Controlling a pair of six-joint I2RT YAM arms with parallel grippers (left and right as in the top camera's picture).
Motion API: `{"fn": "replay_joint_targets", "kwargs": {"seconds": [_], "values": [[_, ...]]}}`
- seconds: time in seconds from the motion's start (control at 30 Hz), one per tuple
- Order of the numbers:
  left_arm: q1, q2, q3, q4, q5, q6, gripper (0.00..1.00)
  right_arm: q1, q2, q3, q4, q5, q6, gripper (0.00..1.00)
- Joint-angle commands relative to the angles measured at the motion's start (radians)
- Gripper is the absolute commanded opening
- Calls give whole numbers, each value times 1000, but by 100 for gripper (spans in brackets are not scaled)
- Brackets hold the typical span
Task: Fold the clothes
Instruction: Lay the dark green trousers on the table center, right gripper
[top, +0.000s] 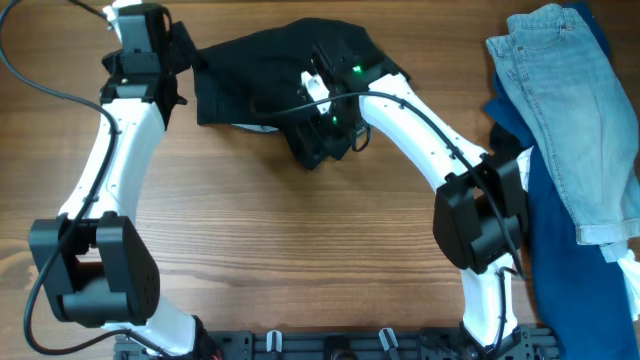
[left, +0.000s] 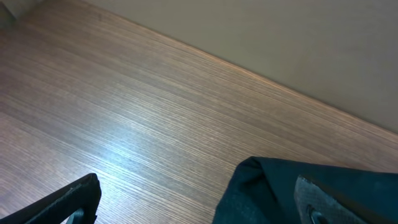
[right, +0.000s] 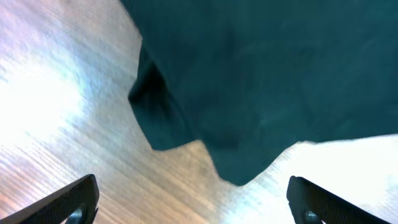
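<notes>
The clothes (top: 250, 70) lie as a crumpled heap on the worktop (top: 300, 250), to the left of the jeans (top: 560, 100) and well apart from them. The heap's long axis runs toward the jeans.

The right hand (right: 193, 199), the one nearer the jeans, hangs over the heap's near edge. Its fingers are apart and empty, and a fabric corner points between them.

The left hand (left: 199, 199), also apart and empty, stands at the heap's end farthest from the jeans, with one finger over the cloth edge.

Judgement: the left hand serves that end and the right hand the near edge.
</notes>
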Motion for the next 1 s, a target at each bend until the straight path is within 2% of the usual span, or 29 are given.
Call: {"fn": "replay_joint_targets", "kwargs": {"seconds": [0.0, 0.37, 0.4, 0.47, 0.5, 0.53, 0.63, 0.67, 0.7, 0.8, 0.87, 0.97], "values": [[0, 8, 12, -1, -12, 20, 100, 7, 16, -67, -16, -37, -8, 99], [0, 8, 12, -14, -12, 20, 100, 6, 16, -130, -10, -52, -58, 100], [0, 8, 12, -17, -12, 21, 100, 6, 16, -130, 2, -52, -65, 98], [0, 8, 12, -21, -12, 20, 100, 6, 16, -130, 18, -52, -82, 80], [0, 8, 12, -21, -12, 21, 100, 5, 16, -130, 23, -45, -85, 94], [0, 8, 12, -21, -12, 20, 100, 2, 16, -130, 45, 9, -84, 100], [0, 8, 12, -21, -12, 20, 100, -18, 16, -130, 119, 146, -93, 100], [0, 8, 12, -21, -12, 20, 100, -30, 16, -130, 143, 156, -146, 100], [0, 8, 12, -21, -12, 20, 100, -48, 16, -130, 153, 153, -258, 100], [0, 8, 12, -21, -12, 20, 100, -100, 16, -130, 96, 139, -472, 100], [0, 8, 12, -21, -12, 20, 100, -130, 16, -130, 39, 98, -558, 100], [0, 8, 12, -20, -12, 20, 100, -168, 16, -130, -42, 40, -606, 96]]}}
